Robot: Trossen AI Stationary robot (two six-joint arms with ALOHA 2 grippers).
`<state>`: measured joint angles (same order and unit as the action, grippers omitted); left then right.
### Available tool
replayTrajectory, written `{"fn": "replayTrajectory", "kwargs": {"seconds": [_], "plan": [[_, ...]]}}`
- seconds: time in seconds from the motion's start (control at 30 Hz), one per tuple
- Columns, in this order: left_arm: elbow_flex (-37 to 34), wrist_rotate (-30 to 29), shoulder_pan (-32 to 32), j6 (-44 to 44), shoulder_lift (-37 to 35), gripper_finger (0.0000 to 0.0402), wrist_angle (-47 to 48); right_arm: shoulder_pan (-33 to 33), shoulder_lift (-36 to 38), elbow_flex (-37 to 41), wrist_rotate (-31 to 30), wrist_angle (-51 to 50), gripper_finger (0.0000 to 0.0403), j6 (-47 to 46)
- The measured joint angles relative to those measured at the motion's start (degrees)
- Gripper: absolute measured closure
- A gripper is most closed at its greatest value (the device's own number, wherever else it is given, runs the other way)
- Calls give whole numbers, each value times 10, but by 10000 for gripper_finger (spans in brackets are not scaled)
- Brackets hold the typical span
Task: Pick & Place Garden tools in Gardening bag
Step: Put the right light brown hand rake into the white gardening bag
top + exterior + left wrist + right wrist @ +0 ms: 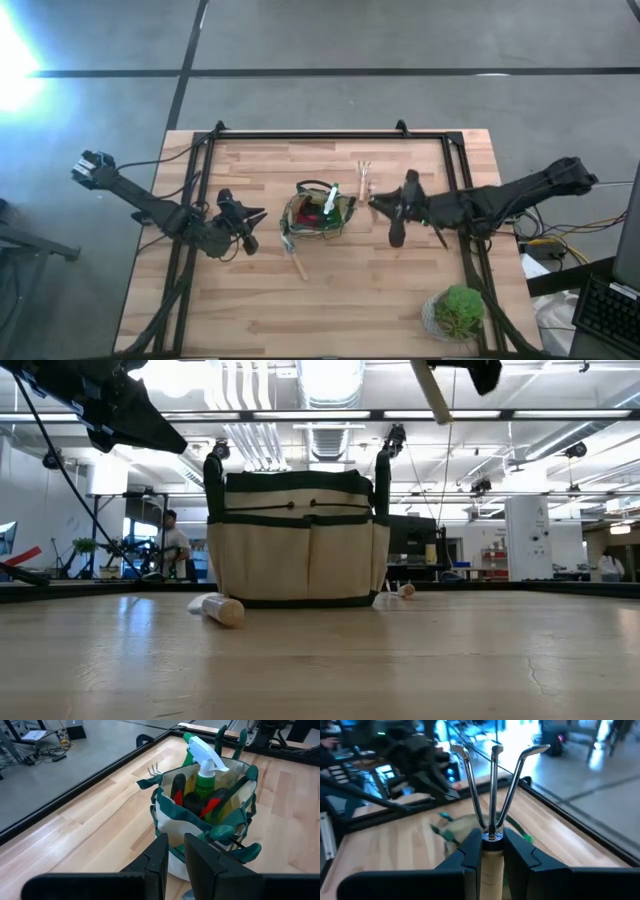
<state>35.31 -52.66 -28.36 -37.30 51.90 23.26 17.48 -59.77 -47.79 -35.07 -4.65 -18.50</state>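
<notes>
Fork (491, 795) with wooden handle sits clamped between the right gripper (490, 852) fingers, tines pointing ahead, raised just beside the gardening bag (318, 212); left gripper (172, 857), pinched nearly closed and empty, hangs at the bag's other side

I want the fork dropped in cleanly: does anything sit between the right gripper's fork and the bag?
Nothing visible does. The right gripper holds the wooden-handled fork up in the air beside the gardening bag. Only bare table lies between them, with another fork off to the side. The spray bottle and tools already crowd the bag's opening.
</notes>
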Motion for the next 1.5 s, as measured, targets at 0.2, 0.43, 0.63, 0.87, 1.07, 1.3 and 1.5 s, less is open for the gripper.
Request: {"fn": "replayTrajectory", "kwargs": {"seconds": [0.2, 0.43, 0.63, 0.87, 1.07, 1.3, 1.5], "plan": [[0, 0, 0, 0, 0, 337, -1, 56, -81, 1, -85, 126, 361, 52], [0, 0, 0, 6, 0, 337, -1, 114, -192, 2, -210, 281, 362, 100], [0, 0, 0, 6, 0, 337, -1, 139, -272, 2, -280, 408, 362, 136], [0, 0, 1, 6, 0, 337, -1, 137, -355, 3, -297, 543, 362, 160], [0, 0, 1, 7, 0, 337, -1, 123, -412, 3, -297, 661, 362, 210], [0, 0, 1, 15, 0, 337, -1, 105, -467, 3, -312, 738, 362, 265], [0, -5, 2, 19, 0, 337, -1, 91, -489, 2, -308, 762, 362, 277]]}}
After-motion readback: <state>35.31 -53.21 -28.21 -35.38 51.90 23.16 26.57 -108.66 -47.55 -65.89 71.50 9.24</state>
